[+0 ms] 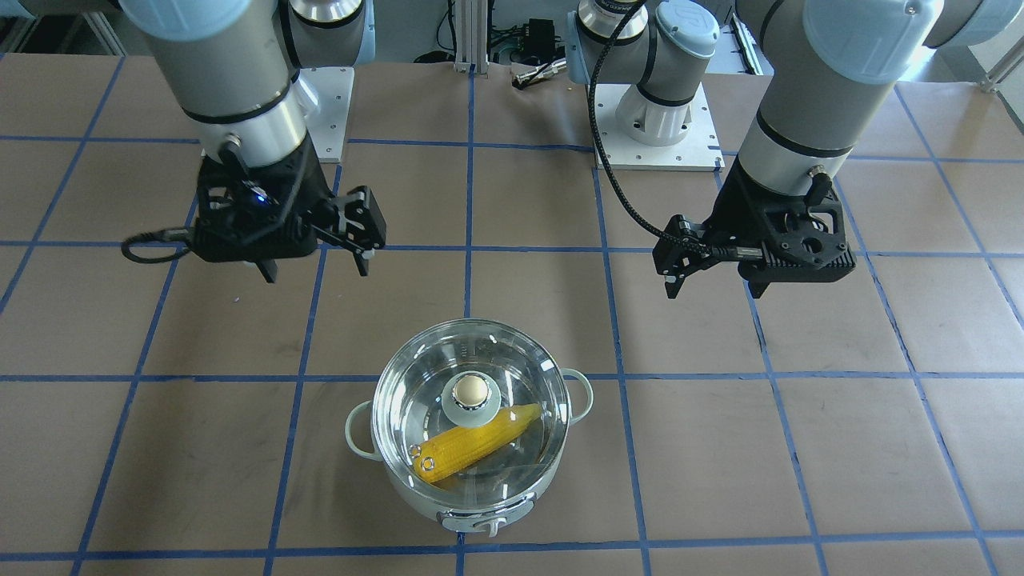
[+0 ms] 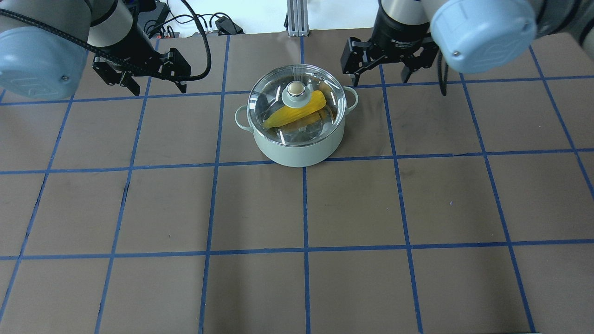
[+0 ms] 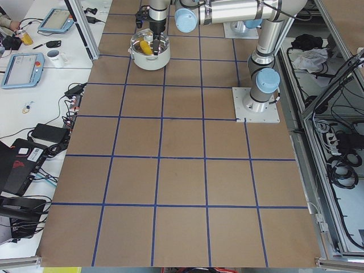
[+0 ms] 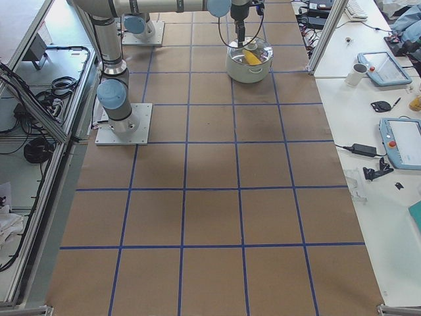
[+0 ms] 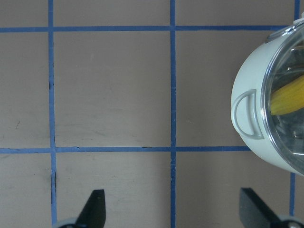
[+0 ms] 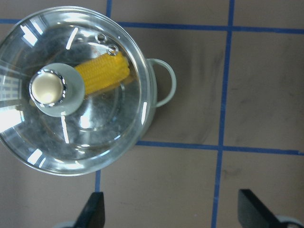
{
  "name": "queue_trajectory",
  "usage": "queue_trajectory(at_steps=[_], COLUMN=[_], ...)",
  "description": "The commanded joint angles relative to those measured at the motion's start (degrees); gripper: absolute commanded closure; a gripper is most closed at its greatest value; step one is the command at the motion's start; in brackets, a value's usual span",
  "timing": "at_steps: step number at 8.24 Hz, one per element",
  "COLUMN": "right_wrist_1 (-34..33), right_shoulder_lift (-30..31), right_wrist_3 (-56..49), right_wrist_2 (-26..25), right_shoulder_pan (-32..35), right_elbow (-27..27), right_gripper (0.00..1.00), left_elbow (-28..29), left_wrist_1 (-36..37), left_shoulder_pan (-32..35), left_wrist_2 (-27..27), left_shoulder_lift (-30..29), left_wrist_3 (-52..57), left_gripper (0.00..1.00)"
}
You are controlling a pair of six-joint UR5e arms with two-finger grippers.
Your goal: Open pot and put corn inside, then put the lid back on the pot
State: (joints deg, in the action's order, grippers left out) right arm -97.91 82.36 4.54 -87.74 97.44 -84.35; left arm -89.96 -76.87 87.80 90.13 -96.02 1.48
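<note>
Brown blue-gridded surface (image 2: 352,204) carries pot (image 2: 297,150), lid (image 2: 295,88) on, corn (image 2: 297,112) inside; left gripper (image 2: 160,88) and right gripper (image 2: 380,80) hover wide, empty.

- Table (image 2: 325,232): bears a single pot, on the half away from the robot's base, about midway between the two arms.
- Pot (image 2: 297,150): upright on the table.
- Lid (image 2: 295,90): seated on the pot's rim, closing it.
- Corn (image 2: 297,112): inside the pot, under the lid, lying slantwise beneath the lid's centre.
- Left gripper (image 2: 160,90): above the table, left of the pot, well apart from it.
- Right gripper (image 2: 380,82): above the table, right of the pot, near its right side, not touching.
- Both grippers hang raised. They are probably nearer the base than the pot, though the views disagree.
- Side bench (image 4: 355,112): along the table's edge opposite the base.
- Mug (image 4: 356,74): on the side bench.
</note>
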Motion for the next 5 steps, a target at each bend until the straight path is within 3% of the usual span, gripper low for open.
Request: queue_trajectory(at_steps=[1,5], right_wrist_1=[10.52,13.44], right_shoulder_lift=[6.83,9.48], right_wrist_3=[-1.64,-1.81], right_wrist_2=[-0.24,-0.33], right_shoulder_pan=[-4.35,-4.45], right_elbow=[-1.08,-2.93], right_gripper=[0.0,0.0], left_elbow=[-0.04,-0.04], left_wrist_1=[-0.04,-0.04], left_shoulder_pan=[0.0,0.0], left_wrist_2=[0.05,0.05], left_shoulder_lift=[0.13,0.22], left_wrist_3=[0.02,0.1], left_gripper=[0.0,0.0])
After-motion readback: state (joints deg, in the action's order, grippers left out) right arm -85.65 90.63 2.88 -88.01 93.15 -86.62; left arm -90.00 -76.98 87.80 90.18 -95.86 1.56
